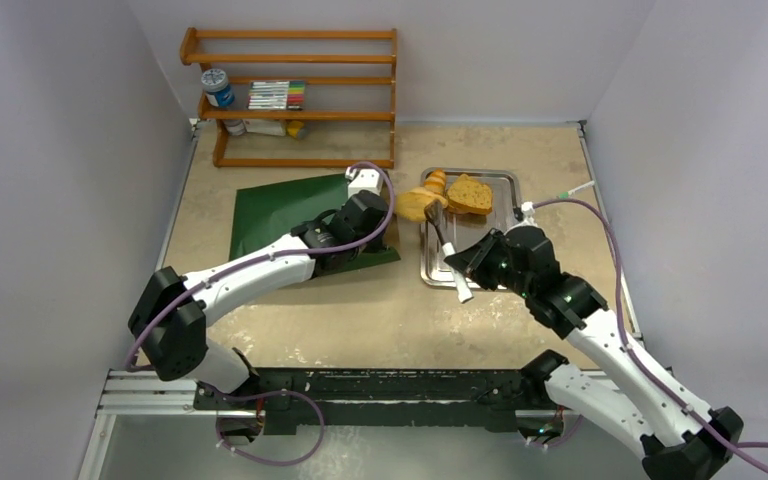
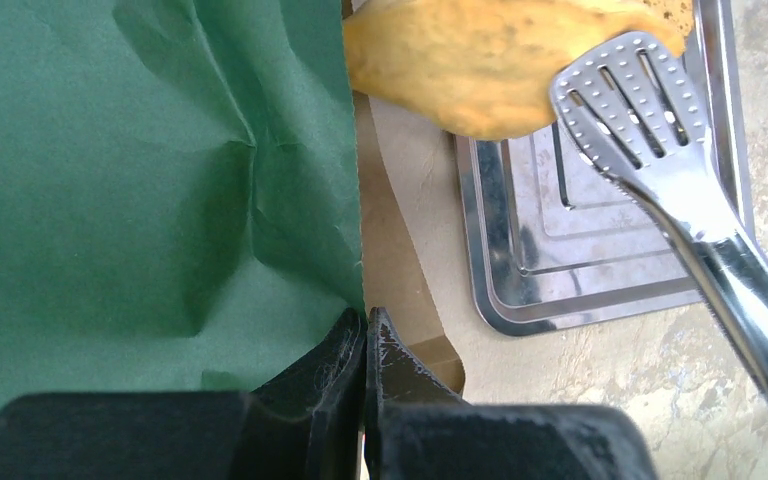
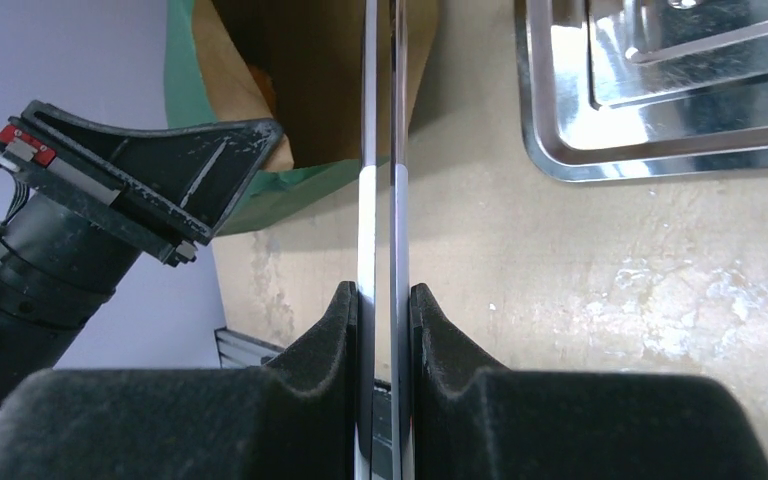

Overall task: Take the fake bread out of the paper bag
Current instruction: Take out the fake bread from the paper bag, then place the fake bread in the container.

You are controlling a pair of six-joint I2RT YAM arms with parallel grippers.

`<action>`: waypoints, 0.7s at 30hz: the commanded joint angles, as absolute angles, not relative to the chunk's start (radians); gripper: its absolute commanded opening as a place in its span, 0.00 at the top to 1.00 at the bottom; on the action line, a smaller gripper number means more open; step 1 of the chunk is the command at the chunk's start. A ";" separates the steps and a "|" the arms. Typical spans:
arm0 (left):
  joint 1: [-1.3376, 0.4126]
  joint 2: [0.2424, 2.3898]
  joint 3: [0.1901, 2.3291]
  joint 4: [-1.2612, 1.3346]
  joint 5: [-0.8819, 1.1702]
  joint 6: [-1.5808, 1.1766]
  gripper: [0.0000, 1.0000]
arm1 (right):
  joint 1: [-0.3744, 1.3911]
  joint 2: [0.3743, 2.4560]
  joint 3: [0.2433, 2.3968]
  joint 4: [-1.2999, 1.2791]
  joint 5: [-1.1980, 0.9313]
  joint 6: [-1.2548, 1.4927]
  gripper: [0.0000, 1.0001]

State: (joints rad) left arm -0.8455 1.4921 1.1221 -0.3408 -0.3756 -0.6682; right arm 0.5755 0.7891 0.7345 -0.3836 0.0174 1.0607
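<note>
- The right gripper [image 3: 382,300] has its fingers narrow, clamped on the handles of the metal tongs [image 3: 381,150], which run straight ahead of them.
- The left gripper [image 2: 365,335] is pinched flat on the mouth edge of the paper bag [image 2: 140,170].
- Just beyond those fingertips, the tongs' slotted head lies on an orange bread piece [image 2: 460,70], outside the bag mouth at the rim of the metal tray [image 2: 560,250].
- Farther ahead, a brown slice [image 1: 470,195] and a striped roll [image 1: 437,181] lie on the tray.
- Step in hand, as I judge it: carrying this piece across. Next calls for a steady squeeze, a short swing over the tray, then easing off.
</note>
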 commanded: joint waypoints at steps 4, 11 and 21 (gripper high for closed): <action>-0.850 1.500 1.177 -0.273 -0.328 -0.632 1.00 | 0.573 0.690 0.781 -0.473 0.142 1.142 1.00; -0.850 1.519 1.189 -0.275 -0.313 -0.617 1.00 | 0.574 0.604 0.783 -0.591 0.187 1.197 1.00; -0.853 1.516 1.177 -0.269 -0.300 -0.614 1.00 | 0.572 0.548 0.760 -0.667 0.195 1.242 1.00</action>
